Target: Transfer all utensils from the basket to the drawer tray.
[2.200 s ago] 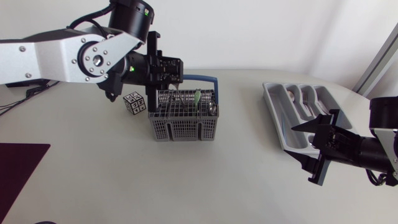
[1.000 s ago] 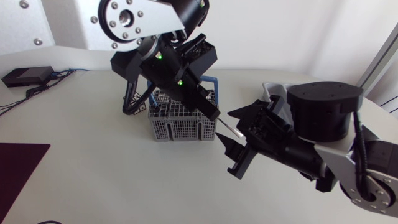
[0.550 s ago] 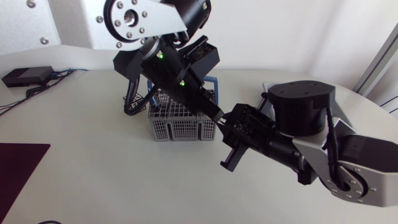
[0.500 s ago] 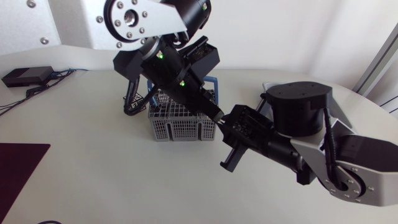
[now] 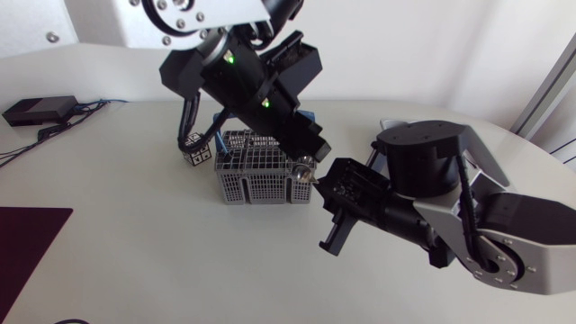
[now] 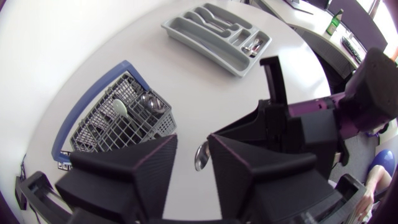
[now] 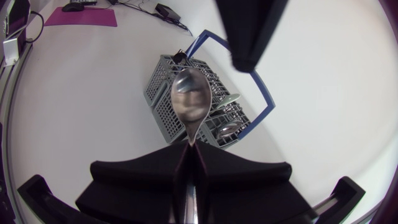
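Note:
A metal spoon (image 5: 306, 165) (image 7: 189, 99) hangs in the air just right of the grey wire basket (image 5: 261, 175). My right gripper (image 5: 322, 183) (image 7: 189, 152) is shut on its handle, bowl pointing away from it. Just above the bowl, my left gripper (image 5: 315, 153) (image 6: 193, 140) has its fingers apart. The bowl (image 6: 200, 154) shows beyond the gap, and in the right wrist view it is free of that gripper (image 7: 239, 62). More utensils, one pale green (image 6: 118, 107), stand in the basket (image 6: 118, 124) (image 7: 161, 87). The grey drawer tray (image 6: 217, 31) holds some cutlery (image 6: 252, 43). In the head view my right arm hides most of the tray (image 5: 387, 124).
A black-and-white marker cube (image 5: 193, 148) sits left of the basket, which has a blue handle (image 7: 261, 87). A dark red mat (image 5: 27, 243) lies at the table's near left. A black box with cables (image 5: 36, 108) rests at the far left.
My right arm swung from beside the tray to the basket and shut on the spoon's handle. My left arm lifted the spoon from the basket and has now drawn up off it.

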Action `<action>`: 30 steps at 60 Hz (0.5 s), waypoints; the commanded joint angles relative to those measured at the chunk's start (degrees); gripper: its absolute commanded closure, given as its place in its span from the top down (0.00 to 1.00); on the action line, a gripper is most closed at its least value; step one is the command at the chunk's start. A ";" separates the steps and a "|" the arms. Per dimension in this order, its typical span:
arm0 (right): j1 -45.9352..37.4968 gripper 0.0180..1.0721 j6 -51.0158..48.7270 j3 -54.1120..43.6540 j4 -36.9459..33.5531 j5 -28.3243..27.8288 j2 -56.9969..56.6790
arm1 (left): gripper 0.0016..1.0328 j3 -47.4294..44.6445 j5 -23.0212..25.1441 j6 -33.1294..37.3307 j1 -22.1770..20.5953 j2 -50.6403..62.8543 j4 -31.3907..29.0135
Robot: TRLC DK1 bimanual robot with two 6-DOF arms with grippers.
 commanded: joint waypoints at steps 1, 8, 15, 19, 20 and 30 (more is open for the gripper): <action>0.36 0.05 0.06 -0.05 -1.13 -0.75 -1.11 | 0.96 3.13 0.54 -0.94 0.70 -0.65 0.63; 0.10 0.05 -0.03 -1.54 -2.27 -2.24 -2.08 | 0.96 3.57 0.54 -0.58 2.73 -3.11 4.50; -3.50 0.05 -0.47 -2.86 -5.17 -6.46 -4.63 | 0.96 4.45 -0.08 2.93 7.56 -4.52 4.85; -7.90 0.05 -1.53 -3.30 -7.72 -10.59 -6.56 | 0.96 3.13 -2.19 6.10 9.84 -5.22 4.93; -7.90 0.05 -1.53 -3.30 -7.72 -10.59 -6.56 | 0.96 3.13 -2.19 6.10 9.84 -5.22 4.93; -25.30 0.05 -10.49 -3.65 -15.19 -23.69 -9.02 | 0.96 -3.99 -3.77 13.04 15.82 -6.71 8.01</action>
